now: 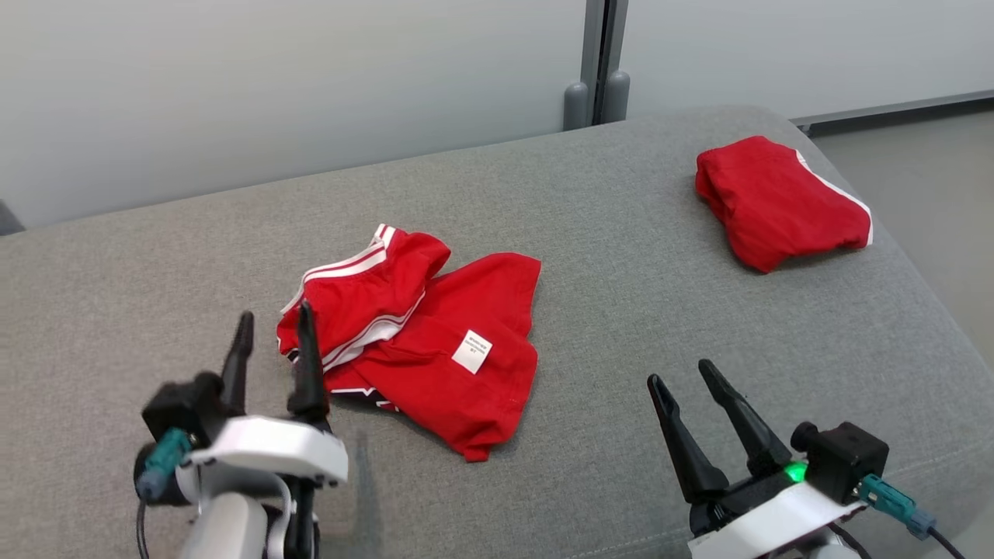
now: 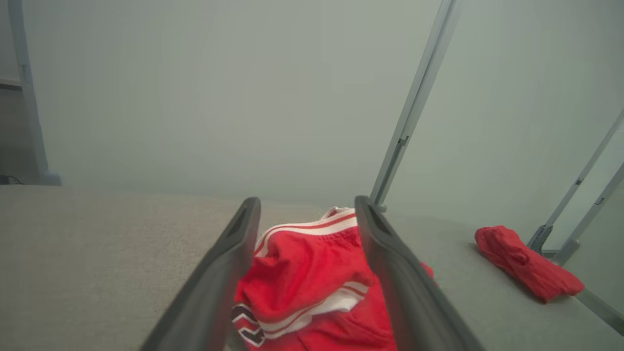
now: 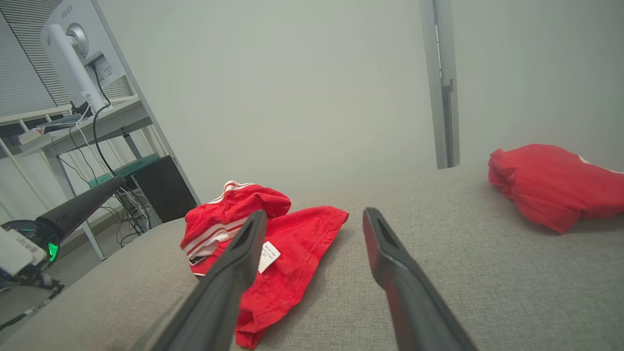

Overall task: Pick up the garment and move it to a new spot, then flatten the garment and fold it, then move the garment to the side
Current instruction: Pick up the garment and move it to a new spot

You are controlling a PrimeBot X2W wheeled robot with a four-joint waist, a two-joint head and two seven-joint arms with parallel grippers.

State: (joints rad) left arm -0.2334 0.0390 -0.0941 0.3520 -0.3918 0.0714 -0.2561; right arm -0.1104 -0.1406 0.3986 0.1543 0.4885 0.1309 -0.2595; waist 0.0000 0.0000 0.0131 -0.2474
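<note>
A: Where is your crumpled red cloth garment with white stripes (image 1: 435, 341)?
B: On the grey fabric cushion (image 1: 621, 295), just beside your left gripper (image 1: 276, 310).
A: And the jaws?
B: Both wide open, holding nothing. Your right gripper (image 1: 679, 371) sits well apart.

The crumpled garment (image 1: 435, 341) is showing red with white stripes and a white label (image 1: 472, 351). The folded garment (image 1: 776, 202) is showing red with a white edge. The fabric surface (image 1: 621, 233) is looking plain grey.
</note>
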